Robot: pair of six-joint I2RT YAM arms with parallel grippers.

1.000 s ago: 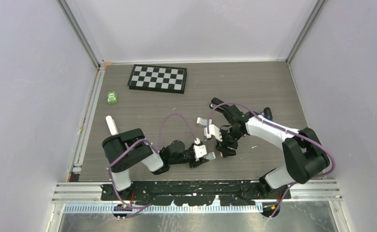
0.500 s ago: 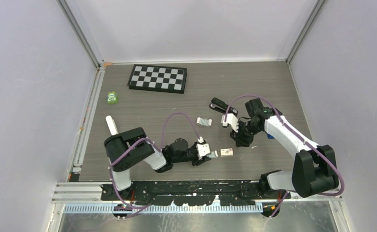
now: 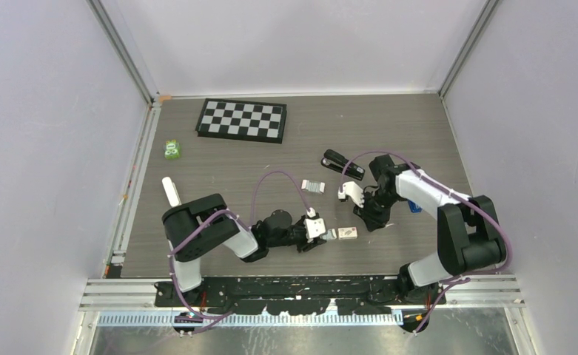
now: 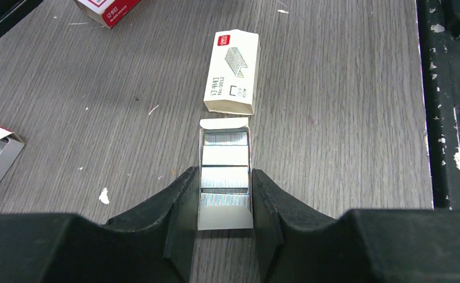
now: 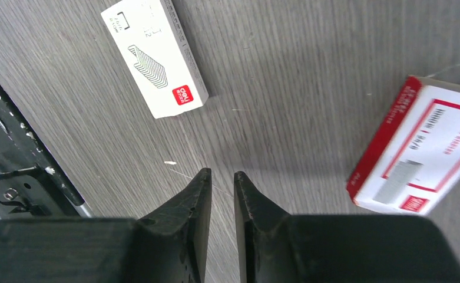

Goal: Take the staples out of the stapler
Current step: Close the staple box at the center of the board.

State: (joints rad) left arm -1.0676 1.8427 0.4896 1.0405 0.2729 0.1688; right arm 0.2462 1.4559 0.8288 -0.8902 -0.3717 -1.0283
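The left gripper (image 4: 225, 200) pinches an open cardboard tray of staples (image 4: 225, 168) between its fingers, low over the near part of the wooden table (image 3: 419, 133). Silver strips of staples lie in a row inside the tray, whose white end flap points away from the wrist.

At the far left of the table sits a small green block (image 3: 172, 150), with a white stick (image 3: 170, 191) nearer the arms. A folded chessboard (image 3: 242, 120) lies flat against the back edge. A second tray (image 3: 313, 186) of staples rests in the open near the middle of the table, well apart from both grippers.

Just beyond the held tray lies a small white staple box (image 4: 232, 72), flat on the wood and apart from the tray's flap.

The stapler (image 3: 343, 164), black, lies at a slant on the table right of centre, on the far side of the right wrist. Neither gripper touches it.

The right gripper (image 5: 222, 177) points down at bare wood between the white box and a red-and-white staple box (image 5: 416, 159) on its other side. Its two black fingers (image 5: 195, 200) stand almost together, a thin slit of table showing between them, and they hold nothing. Whether the tips touch the wood cannot be told.
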